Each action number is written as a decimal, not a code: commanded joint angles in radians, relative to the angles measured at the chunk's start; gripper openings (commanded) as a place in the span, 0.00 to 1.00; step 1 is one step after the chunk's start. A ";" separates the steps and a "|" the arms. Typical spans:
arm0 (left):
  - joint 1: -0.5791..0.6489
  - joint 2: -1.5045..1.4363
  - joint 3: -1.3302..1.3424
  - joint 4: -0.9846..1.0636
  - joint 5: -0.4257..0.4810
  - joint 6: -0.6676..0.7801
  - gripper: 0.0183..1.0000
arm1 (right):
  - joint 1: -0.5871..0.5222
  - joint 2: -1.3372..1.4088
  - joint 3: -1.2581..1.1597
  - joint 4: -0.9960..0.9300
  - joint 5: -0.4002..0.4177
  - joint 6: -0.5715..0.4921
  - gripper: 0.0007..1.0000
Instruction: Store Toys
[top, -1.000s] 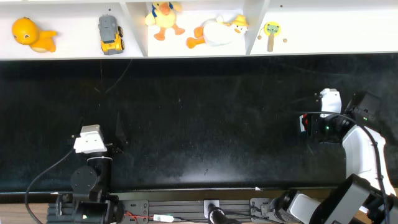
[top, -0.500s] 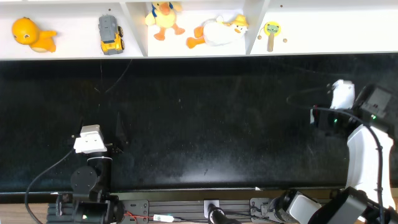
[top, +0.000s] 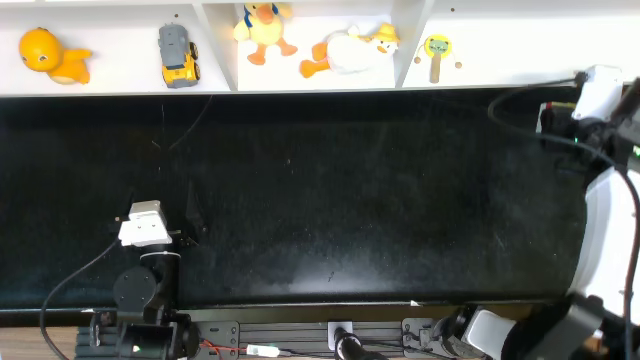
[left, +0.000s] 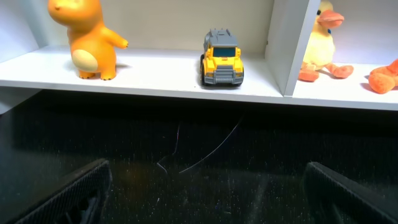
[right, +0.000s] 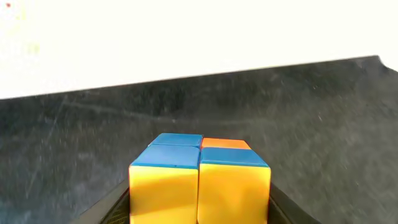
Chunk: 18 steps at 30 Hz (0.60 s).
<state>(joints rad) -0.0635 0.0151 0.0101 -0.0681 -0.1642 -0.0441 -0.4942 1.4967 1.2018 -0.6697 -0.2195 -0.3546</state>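
Cube (right: 199, 177), yellow-faced with blue and orange tops, sat clamped in the right pincer (right: 199, 214), black table (right: 93, 137) and white shelf (right: 186, 37) ahead of it. Left pincer (left: 208, 202) hung spread wide, holding nothing; yellow truck (left: 221, 57) stood on that shelf straight ahead, orange figure (left: 87, 37) left of it.

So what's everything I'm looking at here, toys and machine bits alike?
Figure: one, orange, left shelf compartment.
Truck: one, yellow and grey, same compartment, beside the figure.
Yellow duck: one plush, middle compartment.
White duck: one plush, lying beside the yellow duck.
Stick toy: one, green head, right compartment.
Cube: one, yellow, blue and orange, held over the table.
Shelf: one, white, along the table's far edge.
Table: one, black.
Left gripper: open, facing the shelf.
Right gripper: shut on the cube.
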 joint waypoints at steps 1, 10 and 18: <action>0.008 -0.012 -0.002 -0.005 0.006 0.022 1.00 | 0.025 0.092 0.105 0.024 -0.002 0.069 0.45; 0.008 -0.012 -0.002 -0.005 0.007 0.022 1.00 | 0.097 0.257 0.280 0.021 -0.005 0.098 0.46; 0.008 -0.012 -0.002 -0.005 0.007 0.022 1.00 | 0.128 0.339 0.362 0.024 -0.005 0.112 0.48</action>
<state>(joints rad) -0.0635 0.0151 0.0101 -0.0681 -0.1638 -0.0441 -0.3706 1.8187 1.5127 -0.6540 -0.2207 -0.2581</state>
